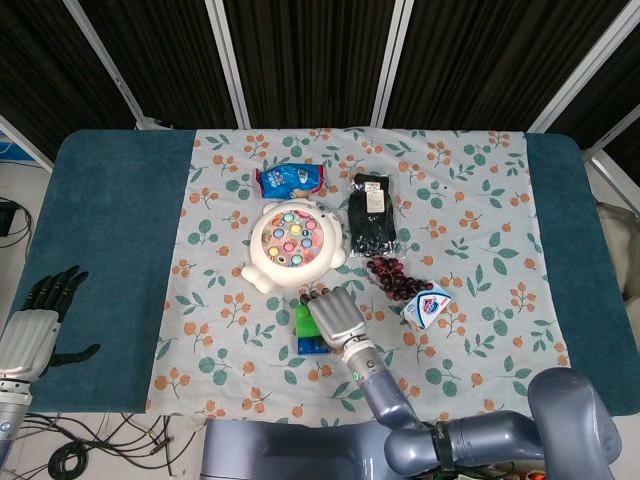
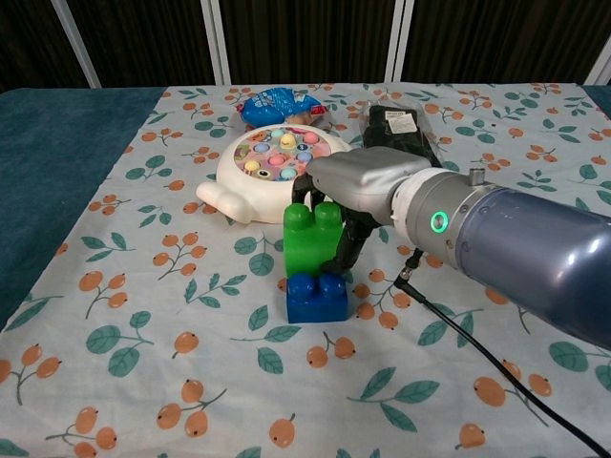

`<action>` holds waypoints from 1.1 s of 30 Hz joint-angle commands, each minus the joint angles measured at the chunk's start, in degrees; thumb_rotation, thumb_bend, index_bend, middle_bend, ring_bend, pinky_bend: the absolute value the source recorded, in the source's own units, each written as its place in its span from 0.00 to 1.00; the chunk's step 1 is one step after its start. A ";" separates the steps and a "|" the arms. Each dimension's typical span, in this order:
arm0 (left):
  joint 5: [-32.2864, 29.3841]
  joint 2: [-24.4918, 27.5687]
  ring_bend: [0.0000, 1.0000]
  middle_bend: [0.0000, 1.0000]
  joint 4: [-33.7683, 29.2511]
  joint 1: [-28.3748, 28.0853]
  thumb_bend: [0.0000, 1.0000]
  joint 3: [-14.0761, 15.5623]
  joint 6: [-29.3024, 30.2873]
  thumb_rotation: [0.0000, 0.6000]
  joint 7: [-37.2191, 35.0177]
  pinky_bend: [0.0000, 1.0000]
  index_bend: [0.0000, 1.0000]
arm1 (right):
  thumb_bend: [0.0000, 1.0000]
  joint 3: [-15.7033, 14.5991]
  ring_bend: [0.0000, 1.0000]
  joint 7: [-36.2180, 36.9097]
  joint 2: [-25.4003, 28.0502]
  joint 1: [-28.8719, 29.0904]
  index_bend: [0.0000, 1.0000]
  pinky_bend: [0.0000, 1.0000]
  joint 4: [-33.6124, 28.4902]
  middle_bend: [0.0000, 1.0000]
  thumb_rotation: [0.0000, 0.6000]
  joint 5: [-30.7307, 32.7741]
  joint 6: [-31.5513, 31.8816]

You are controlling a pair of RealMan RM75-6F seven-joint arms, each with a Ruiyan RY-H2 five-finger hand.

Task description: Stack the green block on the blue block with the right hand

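Note:
The green block [image 2: 311,241] stands upright on top of the blue block [image 2: 316,297] on the flowered cloth, just in front of the fishing toy. My right hand [image 2: 358,191] grips the green block from the right and behind, thumb down its right face. From the head view the green block [image 1: 303,319] and blue block [image 1: 305,345] peek out left of my right hand [image 1: 334,315]. My left hand [image 1: 35,325] rests open at the table's left edge, far from the blocks.
A white round fishing toy [image 2: 268,172] sits right behind the blocks. A blue snack packet [image 2: 278,104] and a black packet [image 2: 398,131] lie further back. Dark grapes [image 1: 395,279] and a small white-blue pack [image 1: 427,306] lie right of the hand.

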 commanded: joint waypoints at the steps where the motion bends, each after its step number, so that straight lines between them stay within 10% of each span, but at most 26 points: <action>1: 0.07 -0.02 0.00 0.00 0.02 0.02 0.07 -0.01 0.12 1.00 0.12 0.03 0.00 | 0.37 -0.30 0.26 -0.19 0.62 -0.16 0.26 0.29 -1.16 0.23 1.00 -0.54 0.54; 6: 0.10 -0.13 0.00 0.00 0.07 0.11 0.07 0.03 0.26 1.00 0.37 0.03 0.00 | 0.14 -0.68 0.03 -2.19 2.21 -0.32 0.00 0.21 -3.99 0.01 1.00 -0.89 2.76; 18: -0.07 -0.47 0.00 0.00 0.16 0.44 0.07 -0.07 0.94 1.00 1.38 0.03 0.00 | 0.08 -5.47 0.00 0.19 10.45 -6.12 0.00 0.21 -11.34 0.00 1.00 -7.44 9.27; 33: 1.08 -1.86 0.00 0.00 1.43 0.93 0.07 -0.03 2.81 1.00 5.18 0.02 0.00 | 0.07 -18.24 0.00 24.43 31.19 -24.63 0.00 0.20 -10.40 0.00 1.00 -27.84 17.30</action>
